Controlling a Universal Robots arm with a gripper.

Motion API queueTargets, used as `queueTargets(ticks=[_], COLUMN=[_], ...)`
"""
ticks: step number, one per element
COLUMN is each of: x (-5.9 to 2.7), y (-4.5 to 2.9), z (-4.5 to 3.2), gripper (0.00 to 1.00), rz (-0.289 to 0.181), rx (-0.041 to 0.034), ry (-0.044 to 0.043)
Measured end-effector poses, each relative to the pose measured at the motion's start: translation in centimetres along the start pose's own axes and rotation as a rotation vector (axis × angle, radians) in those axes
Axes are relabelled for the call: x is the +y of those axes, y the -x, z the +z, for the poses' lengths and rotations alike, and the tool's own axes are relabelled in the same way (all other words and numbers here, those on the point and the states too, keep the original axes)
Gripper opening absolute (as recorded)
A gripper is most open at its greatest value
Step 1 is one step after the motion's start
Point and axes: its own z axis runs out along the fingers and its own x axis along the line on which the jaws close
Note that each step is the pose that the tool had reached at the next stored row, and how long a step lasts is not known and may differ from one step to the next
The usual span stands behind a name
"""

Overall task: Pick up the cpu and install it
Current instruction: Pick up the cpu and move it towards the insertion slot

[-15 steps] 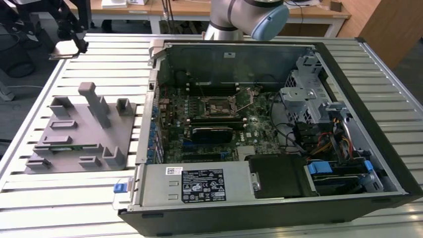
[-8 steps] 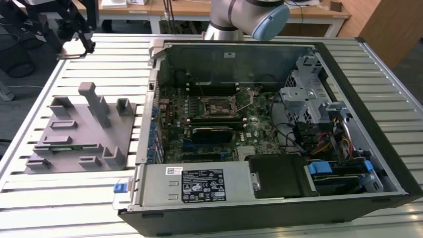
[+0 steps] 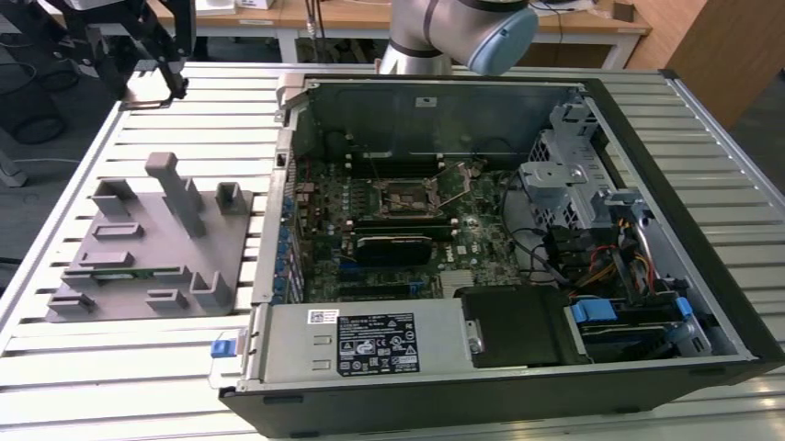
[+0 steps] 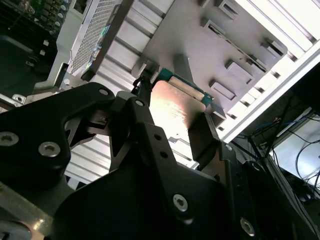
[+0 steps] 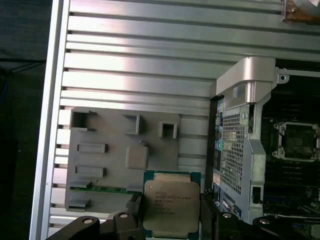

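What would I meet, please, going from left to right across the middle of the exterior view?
Grey fixture plate → CPU socket on the motherboard inside the open computer case → silver drive cage.

Bright light glares off the slatted metal surface [image 3: 110,367]. Past its far edge stand pale wooden desks [image 3: 356,16]; a brown wooden panel [image 3: 723,46] flanks one corner.
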Motion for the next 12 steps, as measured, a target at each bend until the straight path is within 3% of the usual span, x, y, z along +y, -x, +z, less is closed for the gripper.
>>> queueTargets(ticks=[7, 12], x=[-0.07, -0.14], y=[1.13, 2.35], z=[0.04, 0.06], gripper=[0.55, 0.55], rz=[0.0, 0.0], rx=[0.0, 0.0001], ry=[0.0, 0.0])
